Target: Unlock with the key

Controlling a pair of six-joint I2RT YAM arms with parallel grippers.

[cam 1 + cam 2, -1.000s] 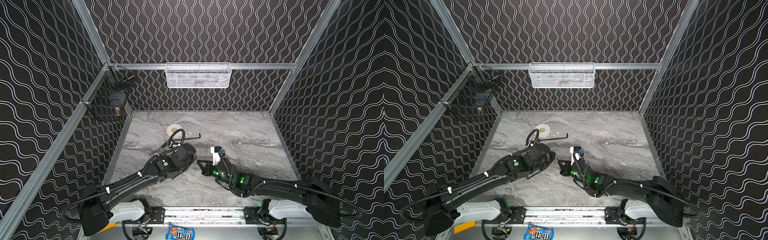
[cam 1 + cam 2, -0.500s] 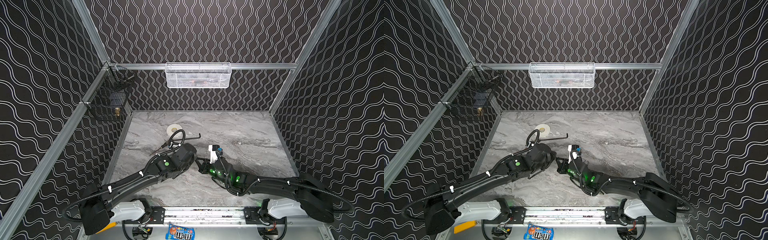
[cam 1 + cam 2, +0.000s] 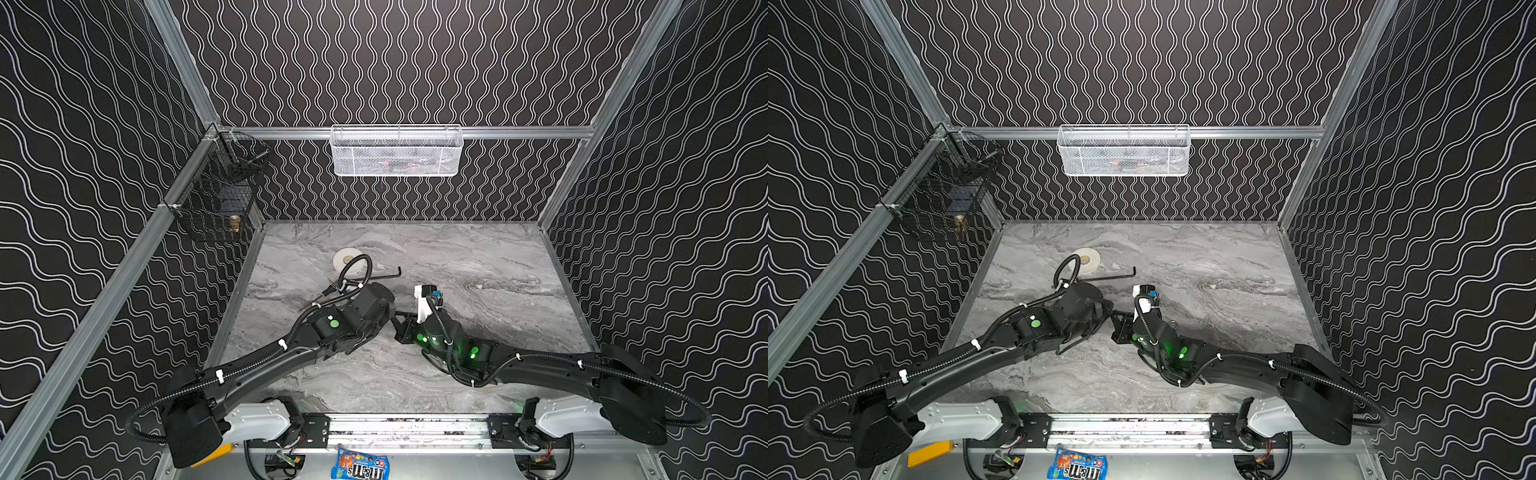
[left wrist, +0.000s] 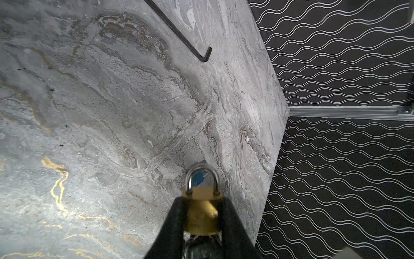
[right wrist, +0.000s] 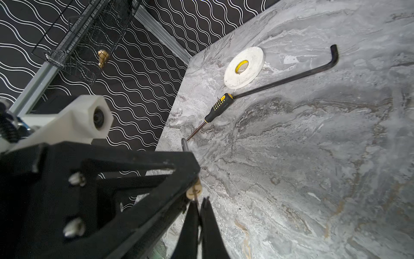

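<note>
My left gripper (image 4: 201,199) is shut on a brass padlock (image 4: 202,215), its black fingers (image 4: 173,215) clamping both sides of the body. The silver shackle (image 4: 202,173) sticks out in front and looks closed. In the right wrist view the padlock's round keyhole end (image 5: 194,191) faces my right gripper (image 5: 200,201). That gripper is shut on a thin key (image 5: 196,200), seen edge-on, whose tip sits at the keyhole. In both top views the left gripper (image 3: 388,311) (image 3: 1106,309) and the right gripper (image 3: 402,323) (image 3: 1120,321) meet above mid-table, hiding padlock and key.
Behind the left gripper on the marble table (image 3: 478,257) lie a white tape roll (image 3: 348,257), a long black hex key (image 3: 386,274) and a black-and-yellow screwdriver (image 5: 218,107). A white mesh basket (image 3: 397,151) hangs on the back wall and a black wire basket (image 3: 216,203) on the left wall.
The right gripper has edged left, closer to the left gripper. Both grips look unchanged, and the left arm has barely moved.
</note>
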